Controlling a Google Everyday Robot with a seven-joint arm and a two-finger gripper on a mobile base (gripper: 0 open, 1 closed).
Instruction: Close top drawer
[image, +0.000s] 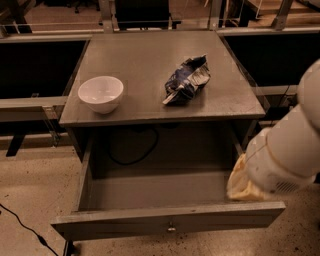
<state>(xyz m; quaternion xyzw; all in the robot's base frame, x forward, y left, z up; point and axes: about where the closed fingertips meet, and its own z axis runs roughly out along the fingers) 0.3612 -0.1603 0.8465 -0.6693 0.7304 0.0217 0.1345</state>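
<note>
The top drawer (165, 222) is a wide grey box pulled far out from under the grey table top (150, 60). Its plain front carries a small brass-coloured knob (171, 229). The drawer is empty inside. My white arm (290, 150) comes in from the right. My gripper (242, 186) is at the arm's yellowish end, by the drawer's right wall near its front right corner, mostly covered by the arm.
A white bowl (101, 93) stands on the table top at the left. A crumpled blue and white chip bag (188, 80) lies at the middle right. A black cable (132, 150) hangs behind the drawer. Another cable (25, 227) runs on the speckled floor at the left.
</note>
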